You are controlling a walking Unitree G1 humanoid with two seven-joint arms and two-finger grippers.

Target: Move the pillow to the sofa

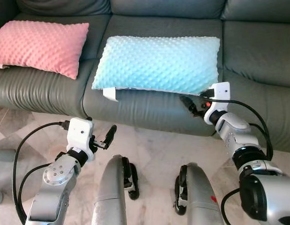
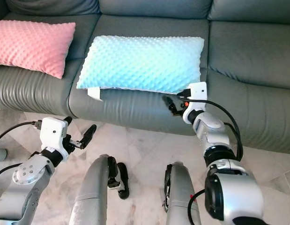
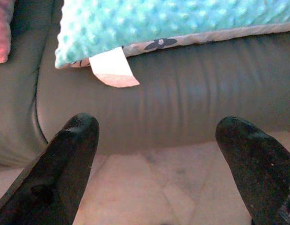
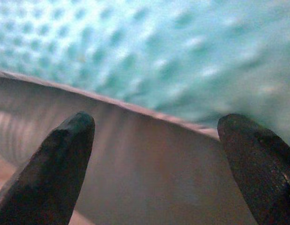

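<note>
The light blue pillow (image 1: 158, 63) is a rectangular cushion covered in soft, dimpled minky fabric with a regular grid of raised dots. It lies flat on the middle seat of the dark grey leather sofa (image 1: 257, 51), long side running along the seat, its front edge reaching the seat's rounded front lip. A grey patterned underside shows as a thin strip along that front edge, and a white label (image 3: 113, 68) hangs from the front corner on the robot's left, drooping over the sofa's front face. The pillow looks plump and unwrinkled.
</note>
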